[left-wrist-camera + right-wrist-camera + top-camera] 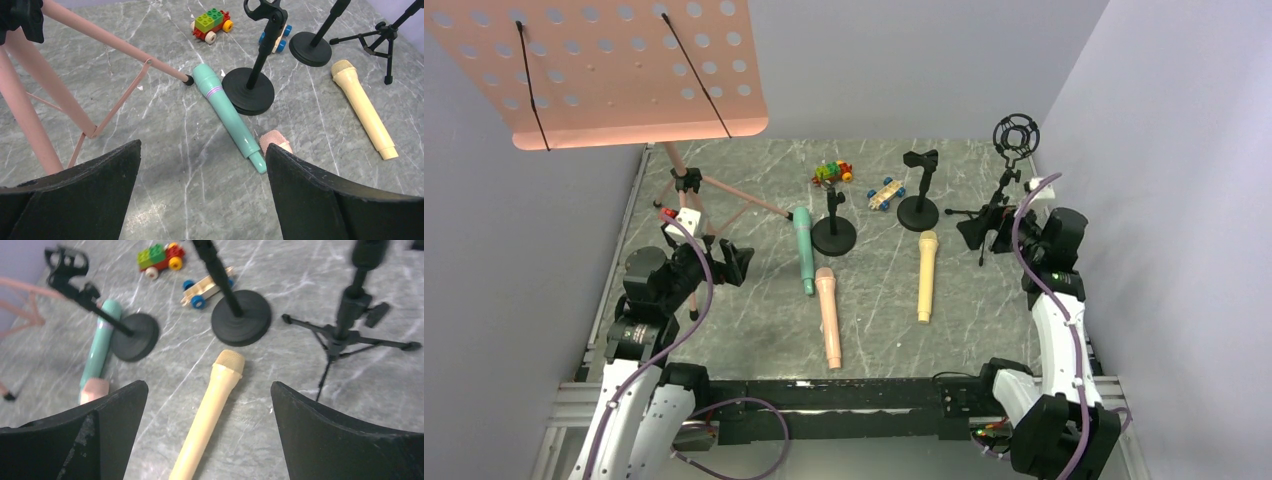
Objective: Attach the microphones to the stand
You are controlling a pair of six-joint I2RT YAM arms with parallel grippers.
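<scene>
So far nothing is attached: all three microphones lie flat on the marble-patterned table (754,340), and every holder stands bare.

At the far left is a pink music stand (624,60). One of its feet ends just beside the head of the mint-green microphone (804,255). The left gripper (202,160) hovers near that microphone with its jaws spread wide and nothing between them.

The mint-green microphone lies just beside the round base of the left desk stand (834,228), whose clip holds nothing. The peach-pink microphone (828,318) lies nearer the arms, with its head close to the mint one's tail.

Behind them sit a brick toy car (832,172) and a blue-wheeled toy car (886,193), which have no part in the job.

The second desk stand (919,195) also has a vacant clip, and the pale yellow microphone (926,278) lies in front of it with its head toward the base.

Farther right, the tripod stand (1002,195) carries a ring mount with nothing in it. The right gripper (209,387) hangs beside the tripod stand, its jaws likewise gaping and holding nothing.

As I judge it, the whole task is left to do: three pick-ups and three seatings into the holders.
</scene>
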